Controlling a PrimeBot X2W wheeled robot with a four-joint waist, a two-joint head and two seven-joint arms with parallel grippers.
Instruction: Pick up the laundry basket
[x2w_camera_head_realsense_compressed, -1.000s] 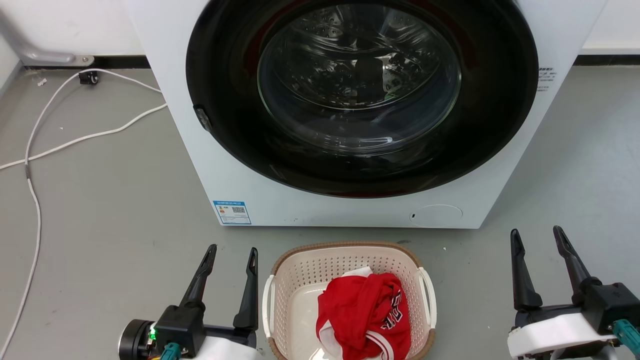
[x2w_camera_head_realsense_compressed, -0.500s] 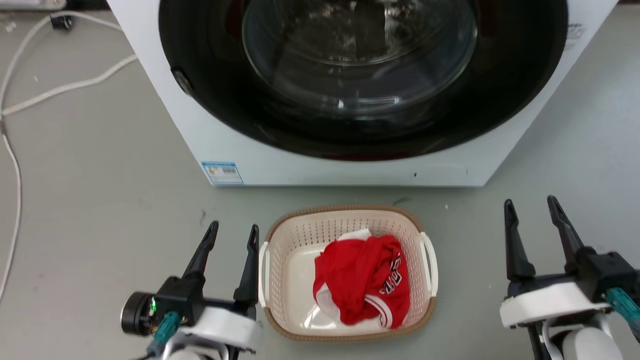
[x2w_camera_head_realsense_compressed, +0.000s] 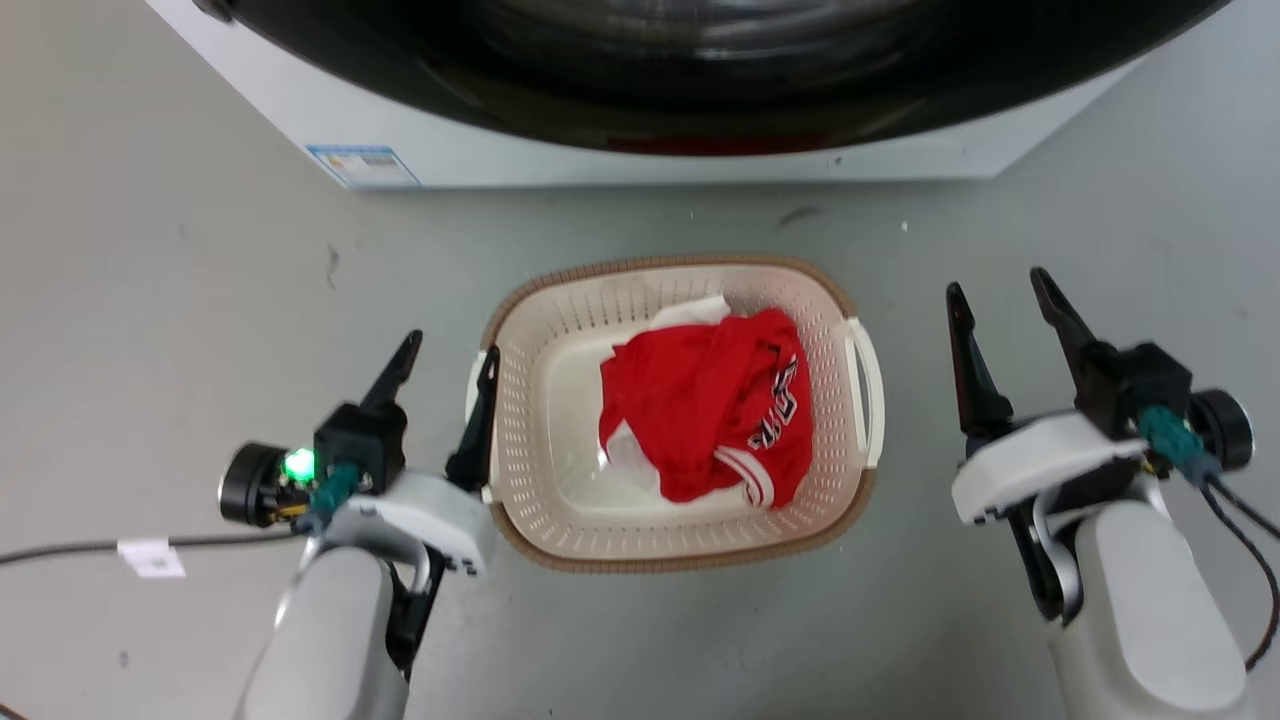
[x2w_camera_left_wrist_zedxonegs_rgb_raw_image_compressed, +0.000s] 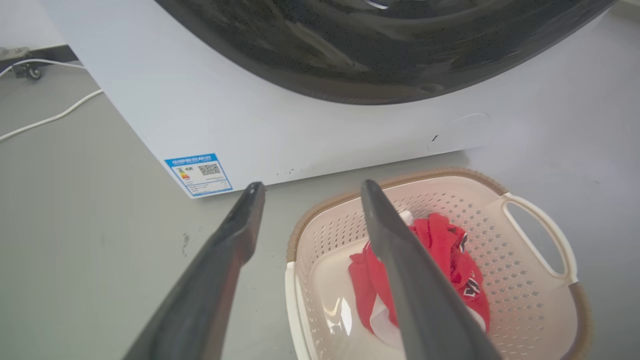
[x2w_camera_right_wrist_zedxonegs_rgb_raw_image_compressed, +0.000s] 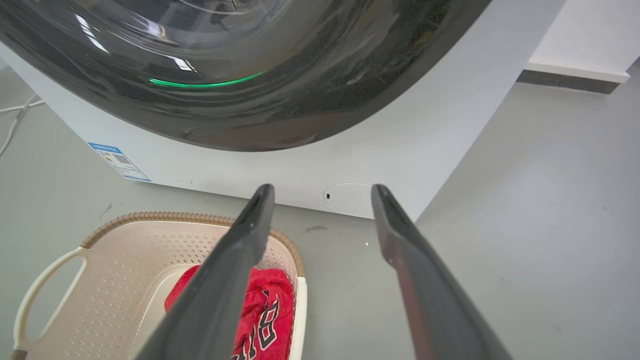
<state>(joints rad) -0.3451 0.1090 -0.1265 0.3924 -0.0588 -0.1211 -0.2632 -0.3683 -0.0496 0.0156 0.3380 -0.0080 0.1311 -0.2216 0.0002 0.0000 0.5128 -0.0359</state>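
The laundry basket (x2w_camera_head_realsense_compressed: 560, 400) sits on the grey floor (x2w_camera_head_realsense_compressed: 200, 250), just in front of the white washing machine (x2w_camera_head_realsense_compressed: 600, 160). A red shirt (x2w_camera_head_realsense_compressed: 705, 400) lies in it. The left gripper (x2w_camera_head_realsense_compressed: 451, 347) is right beside the basket's left side, its fingers apart. The right gripper (x2w_camera_head_realsense_compressed: 997, 284) is near the right side, not touching, its fingers apart too.

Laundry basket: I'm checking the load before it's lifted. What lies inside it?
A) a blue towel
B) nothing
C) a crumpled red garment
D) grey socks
C: a crumpled red garment with white trim lies inside the laundry basket.
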